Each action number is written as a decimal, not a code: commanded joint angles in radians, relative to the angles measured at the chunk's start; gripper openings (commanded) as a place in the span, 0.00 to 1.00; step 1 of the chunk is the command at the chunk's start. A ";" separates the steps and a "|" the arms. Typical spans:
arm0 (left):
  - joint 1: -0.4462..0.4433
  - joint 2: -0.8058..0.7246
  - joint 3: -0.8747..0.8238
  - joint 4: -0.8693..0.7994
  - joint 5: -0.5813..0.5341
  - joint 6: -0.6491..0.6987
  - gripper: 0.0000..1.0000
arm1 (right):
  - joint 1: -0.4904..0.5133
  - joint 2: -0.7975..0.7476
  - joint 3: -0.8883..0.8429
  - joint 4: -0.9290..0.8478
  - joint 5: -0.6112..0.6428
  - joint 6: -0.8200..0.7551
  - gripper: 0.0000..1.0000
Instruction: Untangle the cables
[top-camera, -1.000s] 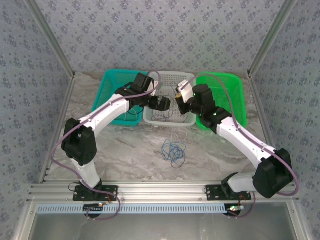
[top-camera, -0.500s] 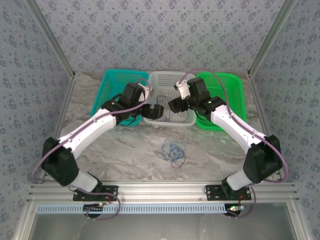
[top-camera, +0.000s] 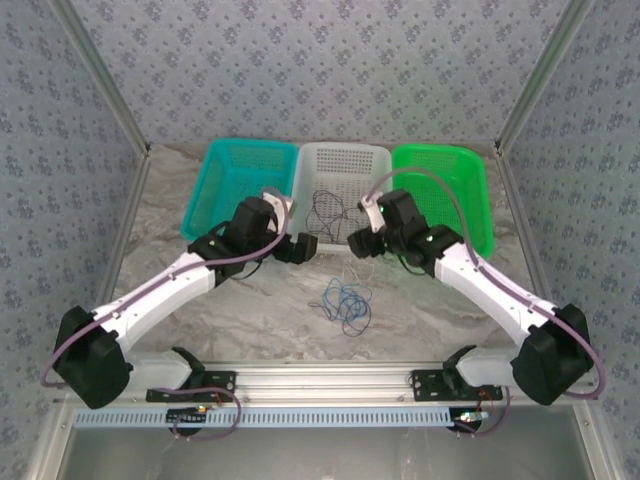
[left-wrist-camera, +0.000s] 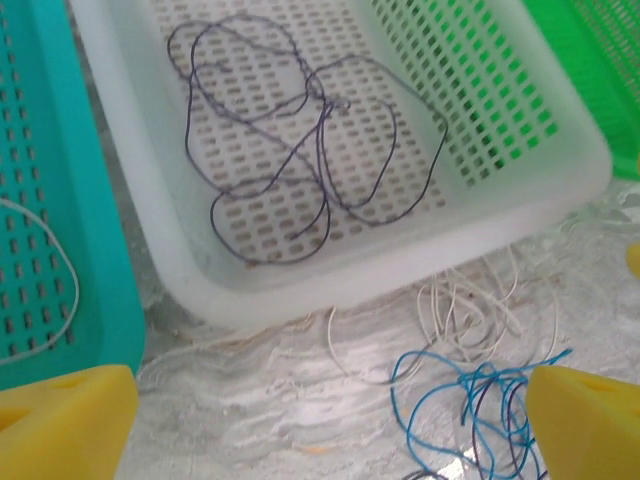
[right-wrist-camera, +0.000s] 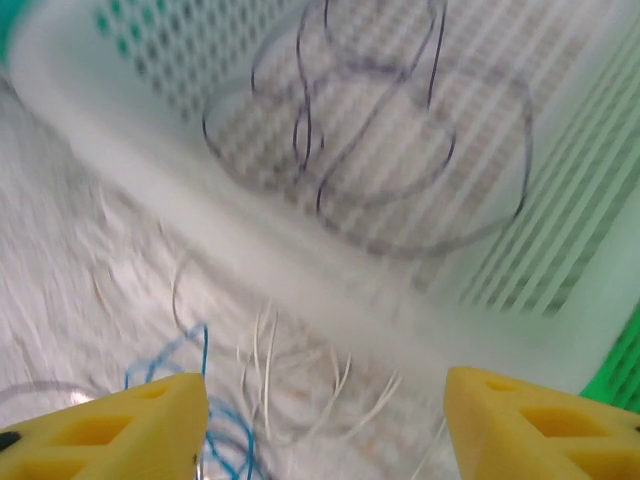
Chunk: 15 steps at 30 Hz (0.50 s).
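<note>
Cables: one dark cable (top-camera: 327, 209) lies in loose loops on the floor of the white basket (top-camera: 340, 158), reaching its right wall in the left wrist view. A blue cable (top-camera: 347, 304) is bunched on the table (top-camera: 250, 300) in front of that basket, well apart from its near wall. A whitish cable (left-wrist-camera: 455, 305) is spread thin on the table between the basket's near wall and the blue cable, and its strands reach the blue loops. Another whitish cable (left-wrist-camera: 75, 285) rests in the teal basket (top-camera: 225, 160), left of the white one. The green basket (top-camera: 450, 160) stands to the right. Left gripper (top-camera: 300, 247) is near the white basket's near-left corner, above the table. Its yellow fingers (left-wrist-camera: 65, 425) are spread wide, with nothing between them and nothing touched. Right gripper (top-camera: 360, 241) is near the basket's near-right corner, facing the left one. Its fingers (right-wrist-camera: 110, 435) are also parted and grasp nothing, with blue and whitish strands below. The right wrist view is blurred.
</note>
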 joint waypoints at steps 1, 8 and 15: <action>0.001 -0.045 -0.034 0.082 -0.007 -0.034 0.99 | 0.059 -0.055 -0.102 -0.026 0.072 0.113 0.64; 0.000 -0.049 -0.069 0.100 0.015 -0.073 1.00 | 0.117 -0.095 -0.240 0.030 0.143 0.228 0.60; 0.000 -0.063 -0.083 0.126 0.025 -0.089 0.99 | 0.122 -0.048 -0.303 0.162 0.142 0.264 0.55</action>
